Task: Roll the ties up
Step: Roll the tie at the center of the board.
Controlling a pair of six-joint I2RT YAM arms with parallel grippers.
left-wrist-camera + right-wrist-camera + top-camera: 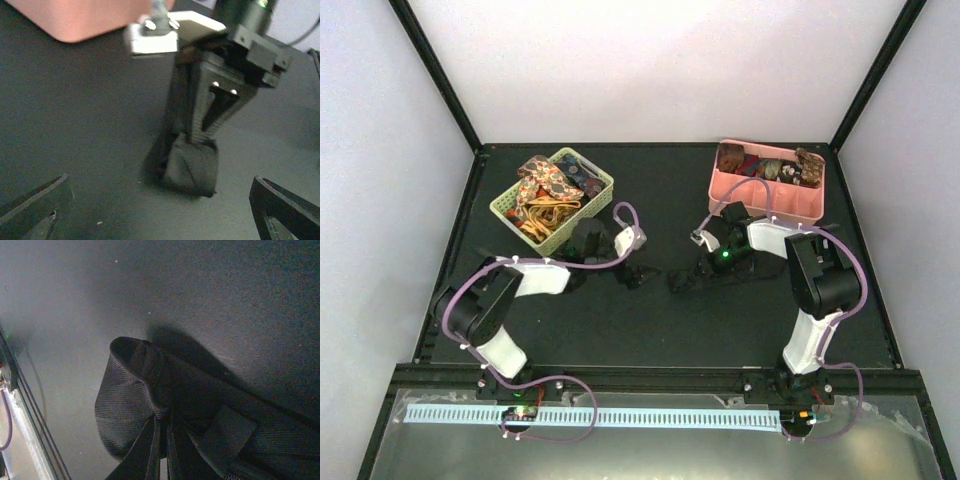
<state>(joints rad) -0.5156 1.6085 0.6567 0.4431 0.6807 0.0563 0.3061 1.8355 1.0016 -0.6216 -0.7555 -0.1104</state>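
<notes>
Basket (501, 208) far left; pink bin (790, 208) behind tie (192, 167).

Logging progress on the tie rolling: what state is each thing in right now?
Dark tie: stretched out, one end folded over, resting on the table.
Left fingers: open, holding nothing.
Right fingers: shut on the dark tie.
Patterned ties in green basket: unrolled, heaped.
Other ties in pink bin: rolled into coils.
</notes>
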